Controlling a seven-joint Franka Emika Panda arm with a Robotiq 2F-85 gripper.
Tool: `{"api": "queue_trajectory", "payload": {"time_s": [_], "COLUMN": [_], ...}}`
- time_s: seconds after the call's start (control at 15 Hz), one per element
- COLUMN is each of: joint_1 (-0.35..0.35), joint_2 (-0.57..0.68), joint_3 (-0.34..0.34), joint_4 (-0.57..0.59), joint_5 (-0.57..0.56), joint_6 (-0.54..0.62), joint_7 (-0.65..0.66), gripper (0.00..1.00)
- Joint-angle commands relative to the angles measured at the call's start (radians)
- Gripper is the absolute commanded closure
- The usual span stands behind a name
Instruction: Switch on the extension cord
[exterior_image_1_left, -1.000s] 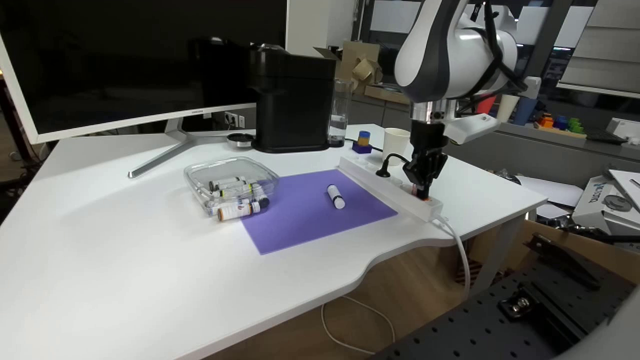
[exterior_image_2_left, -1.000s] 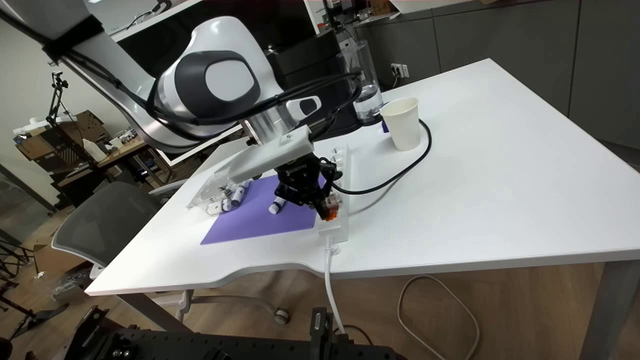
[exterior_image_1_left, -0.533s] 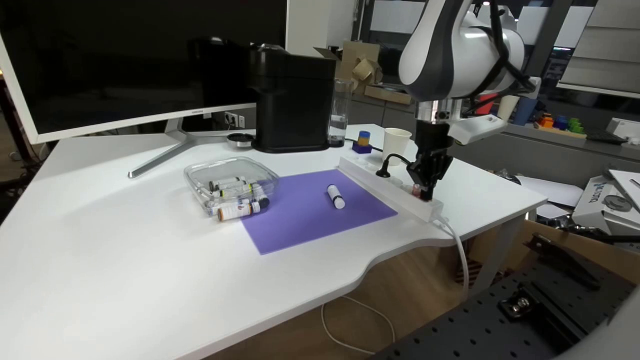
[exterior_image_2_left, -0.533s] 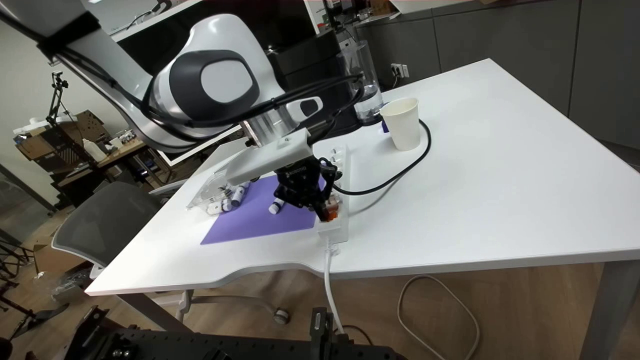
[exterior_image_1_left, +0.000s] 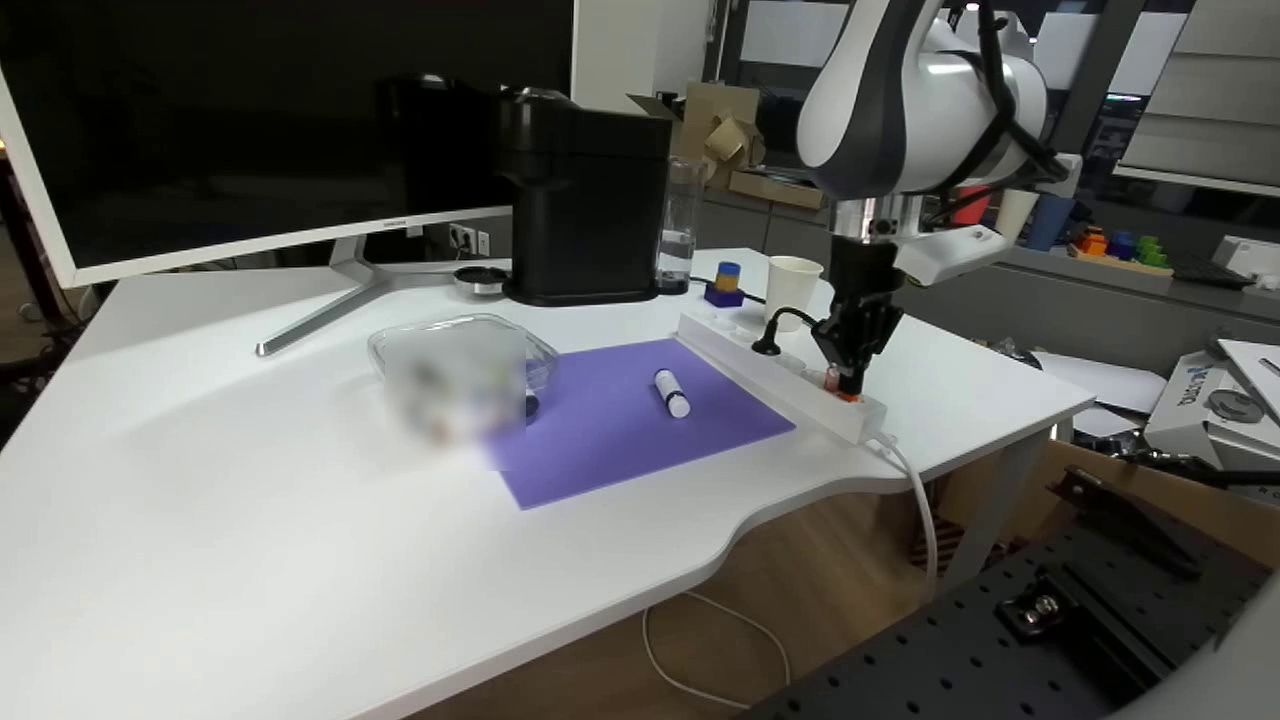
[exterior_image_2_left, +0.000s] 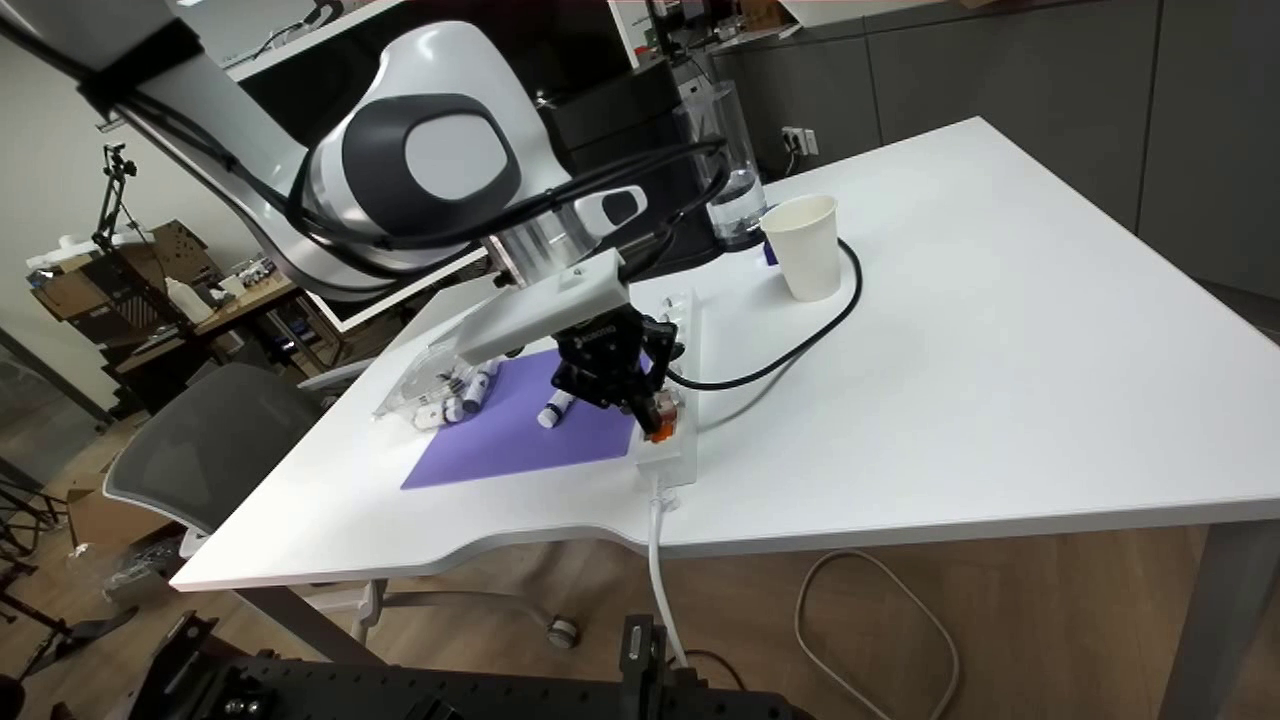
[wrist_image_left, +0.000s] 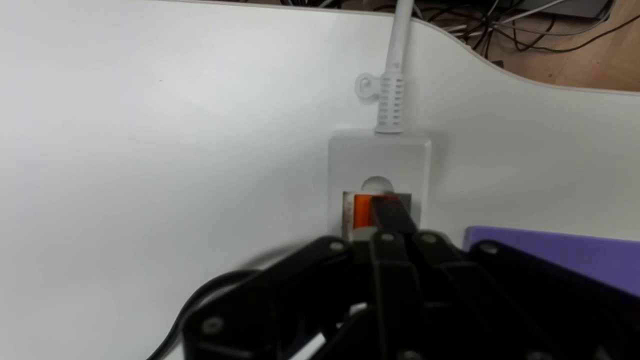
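1. On the tabletop (exterior_image_1_left: 250, 540), the extension cord (exterior_image_1_left: 770, 376) lies lengthwise just beside the purple sheet (exterior_image_1_left: 630, 440), its cable end toward the tabletop edge.
2. A white cable (wrist_image_left: 398, 42) leaves that end and drops over the edge.
3. 1 black plug (exterior_image_1_left: 767, 344) sits in the extension cord; a black cable (exterior_image_2_left: 720, 386) curves across the tabletop past the white cup (exterior_image_2_left: 803, 250).
4. The end effector (wrist_image_left: 392, 212) points down, fully closed, its fingers together and gripping no object.
5. Its tip stands at the orange switch (wrist_image_left: 362, 210), near the cable end, and covers part of it in the wrist view. Whether the switch is pressed cannot be told.
6. 1 white cylinder (exterior_image_1_left: 671, 392) rests on the purple sheet.
7. A clear container (exterior_image_1_left: 480, 318) stands at the side of the sheet opposite the extension cord; its contents are blurred in an exterior view.
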Motion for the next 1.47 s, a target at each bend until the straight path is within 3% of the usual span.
{"api": "queue_trajectory", "payload": {"time_s": [0.0,0.93,1.4], "joint_1": [-0.017,-0.068,-0.162], "joint_2": [0.012,0.068,0.135], "joint_3": [0.014,0.058,0.132], "joint_4": [0.028,0.084,0.167], "joint_5": [0.012,0.072,0.205], "joint_6": [-0.010,-0.055,-0.158], "joint_7": [-0.016,-0.064,-0.204], "gripper": [1.00,1.00,1.00]}}
